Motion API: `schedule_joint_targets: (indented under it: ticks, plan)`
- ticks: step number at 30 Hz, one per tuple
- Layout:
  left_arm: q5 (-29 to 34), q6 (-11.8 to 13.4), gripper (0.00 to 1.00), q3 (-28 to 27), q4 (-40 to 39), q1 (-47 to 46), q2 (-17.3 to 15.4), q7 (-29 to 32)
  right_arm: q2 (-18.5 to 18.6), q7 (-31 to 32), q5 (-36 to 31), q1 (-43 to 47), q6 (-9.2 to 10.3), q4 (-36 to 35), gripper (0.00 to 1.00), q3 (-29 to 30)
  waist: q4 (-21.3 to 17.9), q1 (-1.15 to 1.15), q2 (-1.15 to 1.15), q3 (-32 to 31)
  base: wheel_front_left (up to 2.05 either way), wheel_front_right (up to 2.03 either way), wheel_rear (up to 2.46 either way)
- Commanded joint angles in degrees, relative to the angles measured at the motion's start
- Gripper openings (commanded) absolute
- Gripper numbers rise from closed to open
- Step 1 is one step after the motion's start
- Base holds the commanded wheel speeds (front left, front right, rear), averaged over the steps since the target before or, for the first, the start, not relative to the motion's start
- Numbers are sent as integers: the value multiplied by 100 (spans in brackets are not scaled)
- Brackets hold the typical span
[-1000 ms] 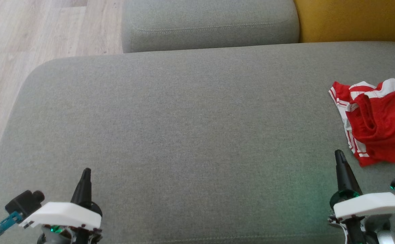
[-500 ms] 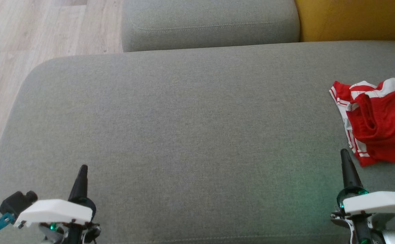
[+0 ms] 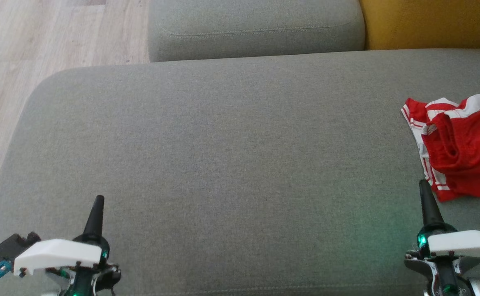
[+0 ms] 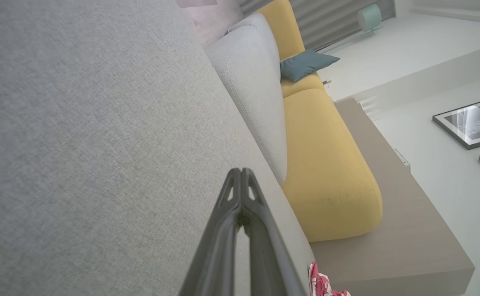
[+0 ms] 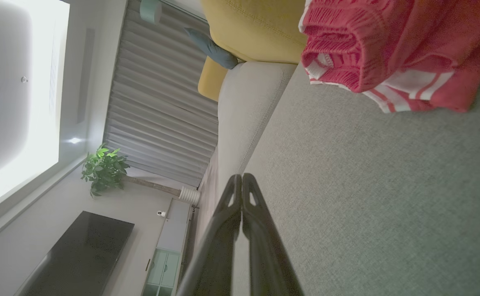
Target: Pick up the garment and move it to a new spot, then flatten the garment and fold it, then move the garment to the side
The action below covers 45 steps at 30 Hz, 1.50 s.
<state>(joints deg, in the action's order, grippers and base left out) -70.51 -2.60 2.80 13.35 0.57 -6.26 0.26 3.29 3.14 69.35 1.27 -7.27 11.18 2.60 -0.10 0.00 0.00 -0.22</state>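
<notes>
Garment [image 3: 457, 152], red with white stripes, is lying bunched in loose folds at the right edge of the grey sofa seat [image 3: 223, 144]. It is running past the head view's border, so we are not seeing how near the seat's end it reaches. We are finding the left gripper [image 3: 98, 200] hovering over the near left corner and the right gripper [image 3: 423, 184] over the near right corner, just short of the cloth. Both are standing with fingers pressed together and are holding nothing.

We are judging that this layout is fitting two stages: a heap waiting to be lifted, or a piece set aside after a slack fold.

Risks we are recording:
- Closed fingers meeting the cloth would be shoving it rather than gripping it, possibly toward the seat's right edge.
- A pinch into these overlapping folds may be catching a single layer, letting the rest drag and twist.
- The soft seat may be giving under a downward press, spoiling the grip.
</notes>
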Motion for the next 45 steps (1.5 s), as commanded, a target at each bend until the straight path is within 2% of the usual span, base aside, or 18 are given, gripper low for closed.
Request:
schedule_joint_targets:
  ticks: [1,36,45]
  plan:
    - [-166,-54,0,-223,-139,-360,-10,33,119,29,187,-369,-16,-155,0,-43,0,0,0,1,0,0,0]
    - [-2275,-489,0,-800,65,-665,242,518,115,162,2461,-726,-22,271,0,176,10,0,0,40,0,0,0]
    - [-2263,-489,0,-815,65,-666,253,529,99,180,2442,-728,-22,273,0,199,10,0,0,40,0,0,0]
